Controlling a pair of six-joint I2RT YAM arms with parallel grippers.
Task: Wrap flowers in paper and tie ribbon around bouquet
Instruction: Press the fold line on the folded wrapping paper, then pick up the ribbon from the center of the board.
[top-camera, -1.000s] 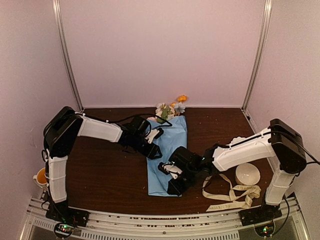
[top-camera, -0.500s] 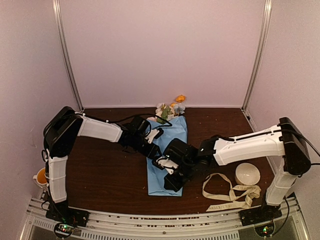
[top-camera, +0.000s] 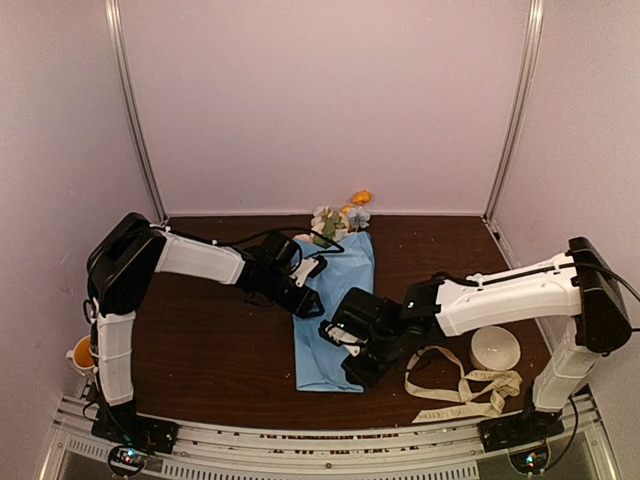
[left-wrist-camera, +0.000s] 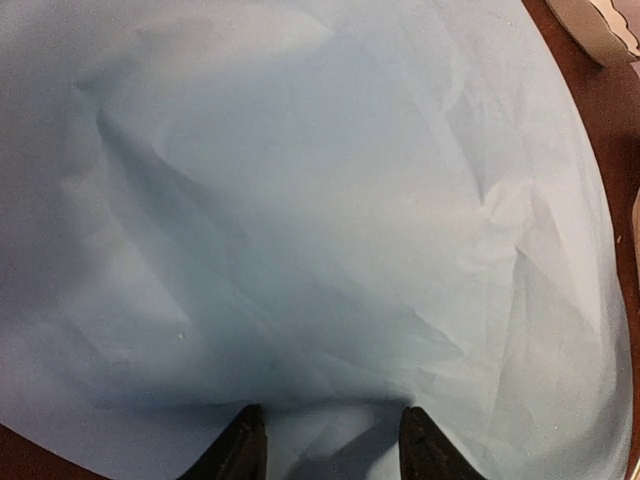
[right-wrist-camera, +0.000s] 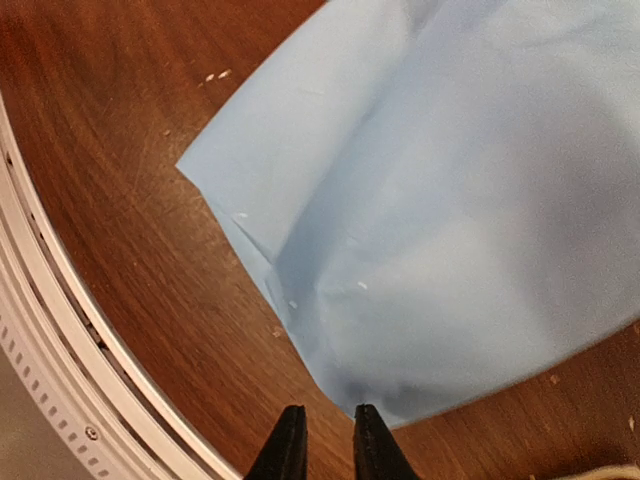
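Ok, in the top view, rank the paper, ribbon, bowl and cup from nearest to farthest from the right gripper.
From the right gripper:
1. paper, right at it, mid-table.
2. ribbon, to the right, near the front edge.
3. bowl, farther right, just behind the ribbon.
4. cup, far left edge.

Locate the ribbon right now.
Top view, near right: the ribbon lies loose just in front of the white bowl, right of the blue paper.

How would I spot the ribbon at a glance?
Find the right arm's base at the table's near edge. Just left of it, nearer than the white bowl, lies the ribbon: a loose, looping cream strip, flat unlike the round bowl.
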